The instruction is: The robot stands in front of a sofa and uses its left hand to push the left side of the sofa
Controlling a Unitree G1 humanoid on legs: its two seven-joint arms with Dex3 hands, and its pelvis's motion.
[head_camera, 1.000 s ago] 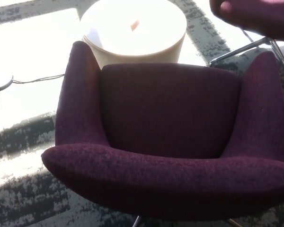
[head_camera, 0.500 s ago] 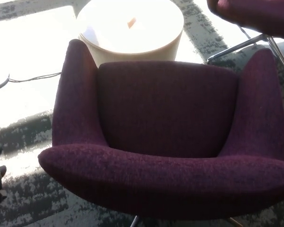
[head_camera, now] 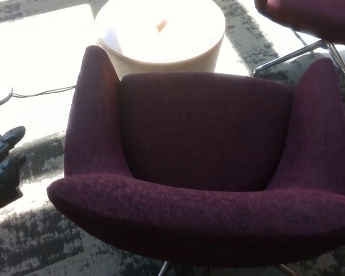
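Observation:
A dark purple upholstered sofa chair (head_camera: 204, 155) fills most of the head view, its backrest rim nearest me and its seat facing away. Its left arm (head_camera: 92, 109) rises at the picture's left. My left hand (head_camera: 3, 164) shows at the left edge, black, fingers apart and holding nothing. It hangs level with the chair's left side, a clear gap away from the fabric. My right hand does not show.
A round cream side table (head_camera: 161, 34) stands just beyond the chair. A second purple chair (head_camera: 310, 17) with metal legs sits at the top right. A thin cable (head_camera: 43, 92) runs across the bright patterned floor at the left.
My left hand has risen from the bottom left corner and come further into the picture, closer to the chair's left side. The view has shifted slightly.

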